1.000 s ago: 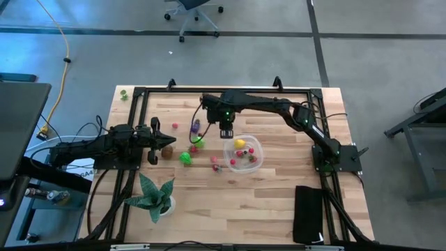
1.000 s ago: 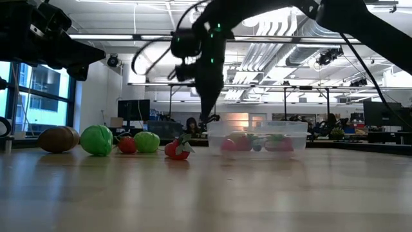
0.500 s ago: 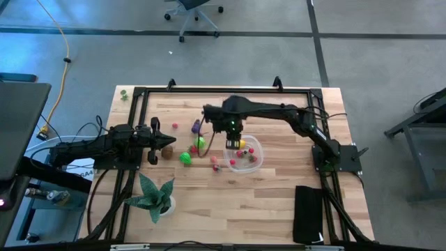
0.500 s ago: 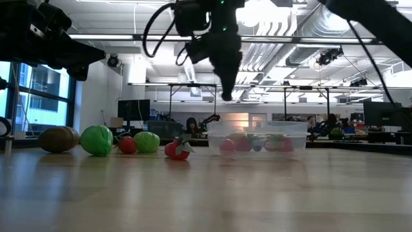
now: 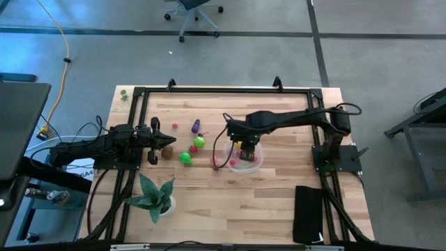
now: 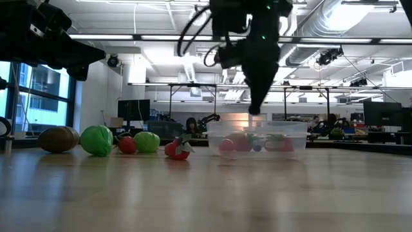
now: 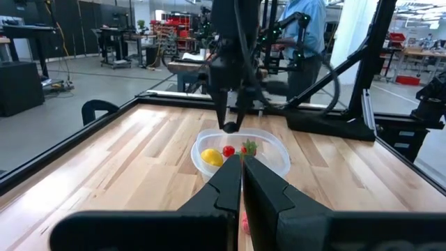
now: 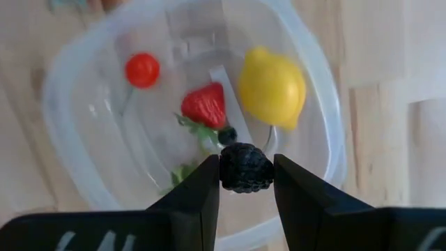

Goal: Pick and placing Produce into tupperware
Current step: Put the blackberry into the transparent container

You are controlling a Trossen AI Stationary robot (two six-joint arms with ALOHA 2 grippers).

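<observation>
- The right gripper [image 8: 245,183] hangs over the tupperware [image 8: 77,90] mid-table, pinching a blackberry [image 8: 245,168].
- Lemon [image 8: 272,87], strawberry [image 8: 205,104], cherry tomato [image 8: 142,70] lie inside.
- The left gripper [image 7: 242,183] waits closed near the table's left edge.

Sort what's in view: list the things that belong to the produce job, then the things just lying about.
Job: clear tupperware holding a lemon, strawberry and small red fruit; dark berry gripped in the right tool above the tupperware; loose produce on the table, such as a green piece.

Lying about: potted plant, black pad.
</observation>
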